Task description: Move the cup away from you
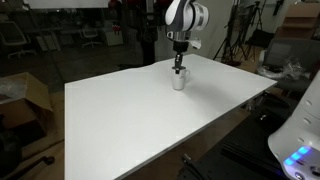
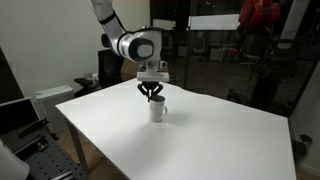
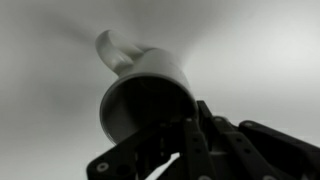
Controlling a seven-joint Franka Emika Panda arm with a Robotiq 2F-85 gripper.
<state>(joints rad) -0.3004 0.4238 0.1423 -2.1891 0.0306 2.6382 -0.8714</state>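
Cup (image 2: 157, 111): stands upright on the white tabletop (image 2: 225, 140). Both exterior views put it nearer one edge, with wide bare surface on the other sides. It looks set down, not lifted.
Handle (image 3: 113, 48): in the wrist view it sticks out on the far side of the cup, away from the fingers.
Hand (image 2: 151, 96): points straight down over the cup with its tips at the rim. The fingers are drawn in to a narrow V. They pinch the wall. The wrist view is dim and grey, and the linkage hides the contact.
Step in hand: taking hold of the cup, by the look of it. The carry itself does not appear to have started.
Next move: make sure the grip on the rim is firm. Then raise the cup only slightly, or slide it, and take it straight away from you, keeping it upright.
Watch for: a one-sided rim grip may let the cup tilt or swing as it leaves the tabletop. Check there is room before the near edge if that is your direction.
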